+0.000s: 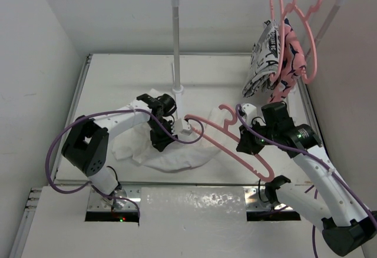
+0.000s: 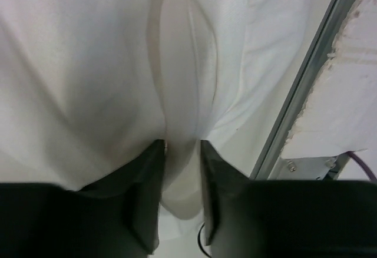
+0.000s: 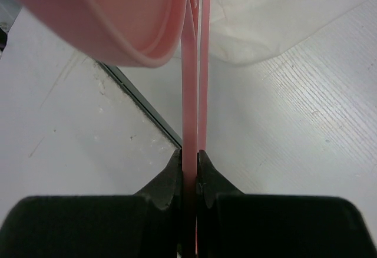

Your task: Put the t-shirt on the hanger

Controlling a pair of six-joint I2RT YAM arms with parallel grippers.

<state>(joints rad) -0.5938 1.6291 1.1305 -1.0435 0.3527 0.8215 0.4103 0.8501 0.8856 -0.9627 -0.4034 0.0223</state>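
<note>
Clamping the hanger's (image 3: 189,93) thin bar, the right gripper (image 3: 189,158) holds it slanted, its long axis running left toward the t-shirt (image 1: 182,158), free tip just over the cloth. T-shirt heaped on the table (image 1: 118,75), left of the hanger. The left gripper (image 2: 181,146), the nearer one, is open at a fold.
</note>
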